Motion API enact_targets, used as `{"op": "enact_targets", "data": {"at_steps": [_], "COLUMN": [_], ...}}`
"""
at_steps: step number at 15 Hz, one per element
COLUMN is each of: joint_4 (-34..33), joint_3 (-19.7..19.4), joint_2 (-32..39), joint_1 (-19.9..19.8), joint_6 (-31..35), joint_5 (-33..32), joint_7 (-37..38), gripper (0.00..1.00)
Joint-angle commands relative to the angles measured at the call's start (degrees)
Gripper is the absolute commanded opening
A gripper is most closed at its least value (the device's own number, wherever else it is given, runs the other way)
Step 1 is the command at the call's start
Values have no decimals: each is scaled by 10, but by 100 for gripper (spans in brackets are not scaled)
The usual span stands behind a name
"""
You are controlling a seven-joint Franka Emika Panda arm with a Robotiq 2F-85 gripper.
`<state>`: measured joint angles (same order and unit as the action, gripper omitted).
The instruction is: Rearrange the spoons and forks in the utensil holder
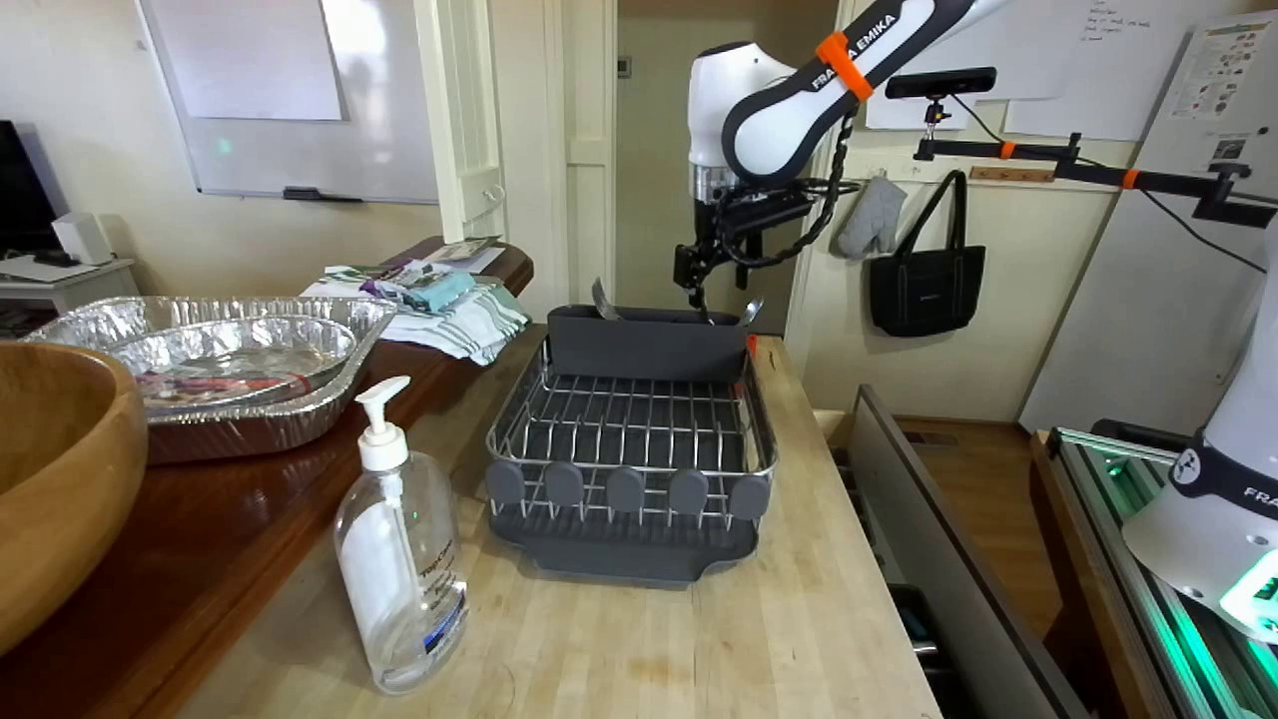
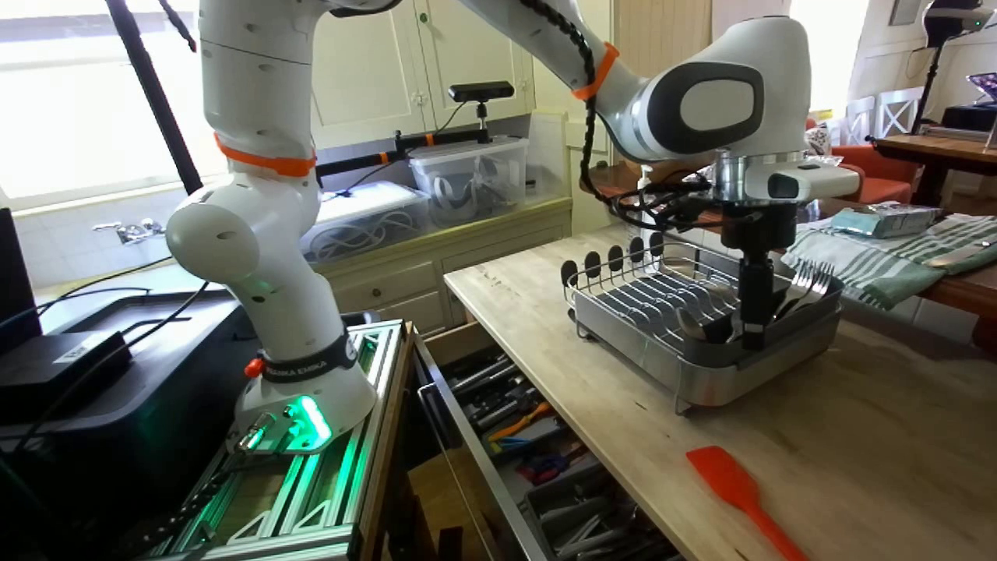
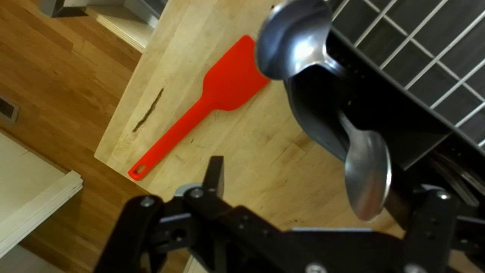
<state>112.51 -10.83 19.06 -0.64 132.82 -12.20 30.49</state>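
Note:
The dark grey utensil holder (image 1: 649, 345) sits on the end of the dish rack; it also shows in an exterior view (image 2: 713, 354) and the wrist view (image 3: 316, 123). In the wrist view two silver spoons stand bowl-up in one end compartment: one spoon (image 3: 295, 41) at the top, another spoon (image 3: 367, 174) lower, leaning outward. Several forks (image 2: 810, 287) stand at the holder's far end in an exterior view. My gripper (image 3: 321, 193) points down at the spoon end (image 2: 754, 315), fingers wide apart, holding nothing. The lower spoon's bowl appears between the fingers, closer to the right one.
The wire dish rack (image 1: 634, 424) stands on the wooden counter. A red spatula (image 3: 235, 79) lies beside it near the counter edge. An open drawer (image 2: 498, 467) of utensils runs alongside. A soap bottle (image 1: 399, 559) stands at the rack's opposite end, near foil trays (image 1: 339, 389).

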Motion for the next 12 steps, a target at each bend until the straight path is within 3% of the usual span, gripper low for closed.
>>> {"op": "enact_targets", "data": {"at_steps": [1,12], "joint_4": [11,11], "joint_3": [0,-4], "joint_2": [-16,-19], "joint_1": [4,8], "joint_6": [-27,-68], "joint_5": [-13,-77], "joint_7": [-23,-23], "gripper": [100,100]}}
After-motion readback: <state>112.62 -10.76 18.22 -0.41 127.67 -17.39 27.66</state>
